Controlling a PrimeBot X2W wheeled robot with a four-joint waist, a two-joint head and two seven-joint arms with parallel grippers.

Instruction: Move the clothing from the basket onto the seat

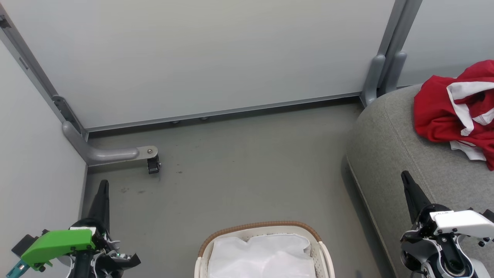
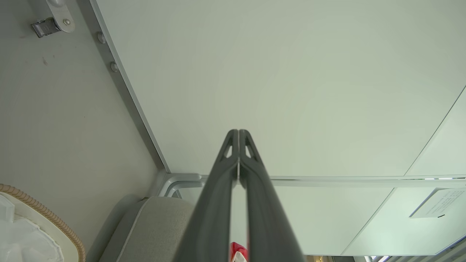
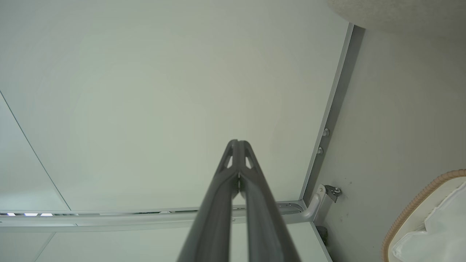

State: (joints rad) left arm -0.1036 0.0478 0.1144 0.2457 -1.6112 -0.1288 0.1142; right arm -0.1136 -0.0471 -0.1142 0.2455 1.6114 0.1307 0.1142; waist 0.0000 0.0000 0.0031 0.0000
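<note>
Pale grey wall panels in metal frames close off a grey floor. Right of the right fingers spreads the grey woven seat, rounded at its edge. Between the two pairs of fingers, nearer the robot, stands the basket, cream with a brown woven-look rim and white lining inside. The clothing, a crumpled red heap with white stripes, lies on the seat, beyond and right of the right gripper. That gripper and the left gripper are both pressed closed, holding nothing. A castor bracket sits just beyond the left fingertips. A white notice on one panel is too small to read.
</note>
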